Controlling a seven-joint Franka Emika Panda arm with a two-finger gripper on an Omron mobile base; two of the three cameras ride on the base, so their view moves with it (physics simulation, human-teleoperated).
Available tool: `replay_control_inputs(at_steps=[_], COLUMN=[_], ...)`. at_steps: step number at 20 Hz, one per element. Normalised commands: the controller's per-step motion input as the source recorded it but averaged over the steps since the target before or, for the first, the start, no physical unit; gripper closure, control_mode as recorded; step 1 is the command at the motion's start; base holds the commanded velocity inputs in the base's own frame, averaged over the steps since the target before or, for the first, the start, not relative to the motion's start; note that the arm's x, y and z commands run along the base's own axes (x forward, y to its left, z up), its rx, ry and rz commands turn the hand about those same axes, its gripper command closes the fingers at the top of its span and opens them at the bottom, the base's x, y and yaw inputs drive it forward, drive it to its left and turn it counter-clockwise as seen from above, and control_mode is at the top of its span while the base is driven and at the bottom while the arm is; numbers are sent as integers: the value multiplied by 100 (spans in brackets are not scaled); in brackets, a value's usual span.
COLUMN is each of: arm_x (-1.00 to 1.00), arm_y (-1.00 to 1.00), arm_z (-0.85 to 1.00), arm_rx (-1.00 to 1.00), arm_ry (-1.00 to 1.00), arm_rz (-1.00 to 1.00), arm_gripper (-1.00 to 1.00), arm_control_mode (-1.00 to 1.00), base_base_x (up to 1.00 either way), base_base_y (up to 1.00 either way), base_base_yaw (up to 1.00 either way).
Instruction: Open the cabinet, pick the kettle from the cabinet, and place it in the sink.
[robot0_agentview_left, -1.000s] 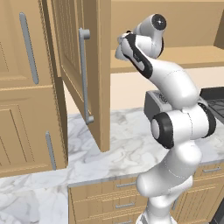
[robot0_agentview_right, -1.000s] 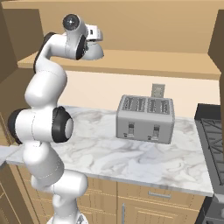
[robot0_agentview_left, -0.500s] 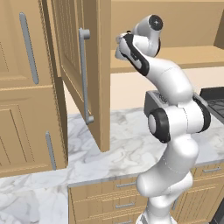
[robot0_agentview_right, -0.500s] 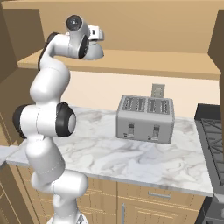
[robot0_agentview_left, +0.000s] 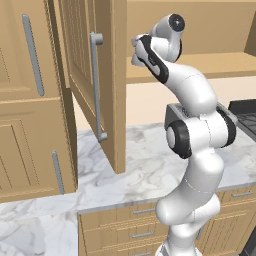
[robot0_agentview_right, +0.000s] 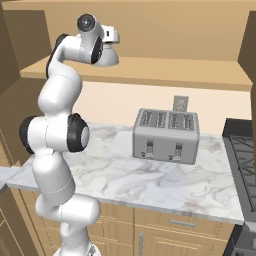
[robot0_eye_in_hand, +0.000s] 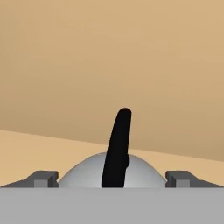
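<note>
Marble, white with grey veining, tops the counter (robot0_agentview_right: 150, 175) nearest the cameras, above light-brown drawers (robot0_agentview_left: 135, 220) with short horizontal handles. On it sits a boxy grey four-slot toaster (robot0_agentview_right: 166, 135), matte metal with two front levers, and beside it at the right edge the dark grate of a stove (robot0_agentview_right: 242, 150). The white arm rises in smooth rounded segments with dark joints to the open cabinet (robot0_agentview_left: 80, 80), whose raised-panel door with grooved centre and long grey bar handle (robot0_agentview_left: 96, 87) swings outward at the left. The end effector (robot0_eye_in_hand: 113, 179) is spread wide inside the cabinet, its two small dark square tips standing either side of the kettle (robot0_eye_in_hand: 87, 173), a squat silvery dome with a smooth sheen. The kettle's black handle, a slim curved strap, rises upright between the tips, touching neither. It rests on the cabinet's pale wooden shelf (robot0_agentview_right: 175, 75), with the plain tan back wall behind.
</note>
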Motion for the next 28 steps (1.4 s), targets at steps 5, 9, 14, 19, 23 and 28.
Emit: replay_control_inputs(at_steps=[5, 9, 14, 19, 23, 28], arm_x=[5, -9, -8, -29, -55, -68], arm_y=[-1, -10, -4, 0, 0, 2], arm_z=[0, -2, -9, -5, 0, -1], arm_rx=[1, 5, 6, 5, 6, 5], arm_ry=[0, 0, 0, -3, -9, -11], arm_rz=[0, 0, 0, 0, 0, 0], arm_gripper=[100, 100, 100, 100, 100, 100], arm_control_mode=[-100, -100, -100, -100, -100, -100], base_base_x=[0, 0, 0, 0, 0, 0], base_base_y=[0, 0, 0, 0, 0, 0], base_base_yaw=[0, 0, 0, 0, 0, 0])
